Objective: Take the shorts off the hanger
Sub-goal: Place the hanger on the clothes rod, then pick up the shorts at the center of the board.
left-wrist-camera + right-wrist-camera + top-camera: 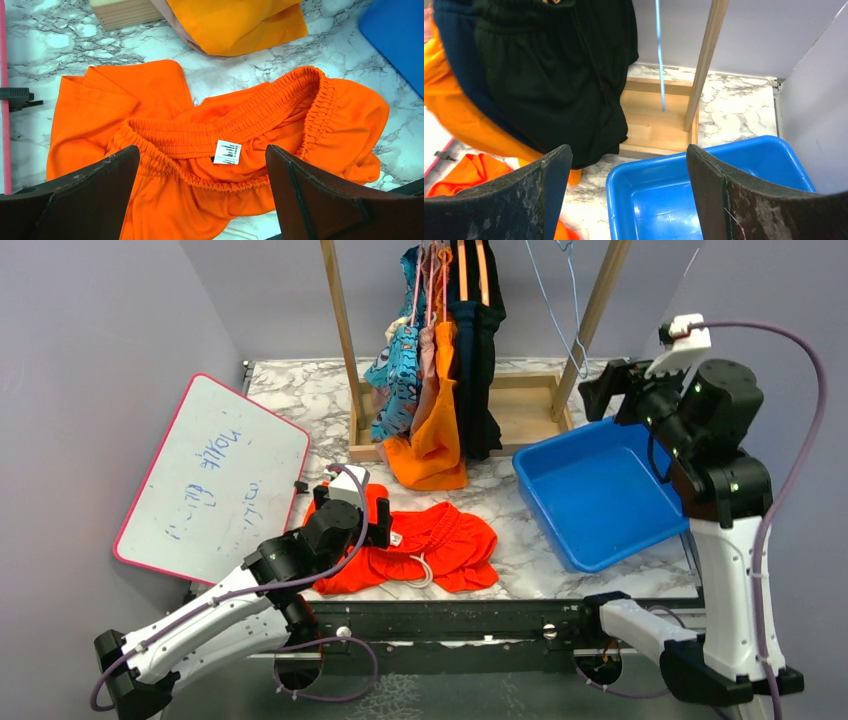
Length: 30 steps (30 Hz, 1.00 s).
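The left gripper (202, 155) hangs with its jaws spread wide and empty. Right under it the red-orange shorts (240, 120) lie crumpled on the marble table (50, 45), and ahead the bright orange shorts (240, 25) hang down. The right gripper (629, 155), likewise spread and empty, hovers over the blue tub (734, 155). Ahead to its left, black shorts (554, 75) hang on the wooden rack (706, 60).

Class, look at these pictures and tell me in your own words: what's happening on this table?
Two robot arms are clearing hanging shorts from a wooden rack. One red-orange pair lies crumpled on the marble table, the left gripper hovering just above it, fingers open and empty. The right gripper, also open and holding nothing, hangs above the blue tub beside the rack, where several pairs hang on hangers.
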Each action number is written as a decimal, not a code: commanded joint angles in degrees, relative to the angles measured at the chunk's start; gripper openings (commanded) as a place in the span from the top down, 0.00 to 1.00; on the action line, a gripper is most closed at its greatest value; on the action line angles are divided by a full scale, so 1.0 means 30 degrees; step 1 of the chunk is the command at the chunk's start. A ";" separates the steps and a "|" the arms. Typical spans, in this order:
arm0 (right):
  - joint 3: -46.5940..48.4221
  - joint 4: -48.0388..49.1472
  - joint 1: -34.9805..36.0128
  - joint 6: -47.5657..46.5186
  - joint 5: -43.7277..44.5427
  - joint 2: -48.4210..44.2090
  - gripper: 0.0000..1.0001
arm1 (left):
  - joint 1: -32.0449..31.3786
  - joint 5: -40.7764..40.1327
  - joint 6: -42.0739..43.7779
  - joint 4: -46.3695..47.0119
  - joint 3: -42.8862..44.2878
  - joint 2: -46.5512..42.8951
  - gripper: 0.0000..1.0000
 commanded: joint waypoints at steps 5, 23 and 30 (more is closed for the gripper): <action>-0.5553 0.5014 -0.0003 0.0646 -0.5729 -0.5479 0.14 | 0.0100 -0.1700 0.0958 0.0853 0.0221 -0.1028 0.01; -1.3942 0.4421 0.0024 0.2445 -2.0228 -0.7890 0.14 | 0.0234 -0.2645 0.0814 0.0769 0.0114 -0.1715 0.01; -1.4401 0.2633 0.0489 0.1262 -1.8732 -0.6738 0.13 | 0.0364 -0.2602 0.0626 0.0643 0.0155 -0.1598 0.01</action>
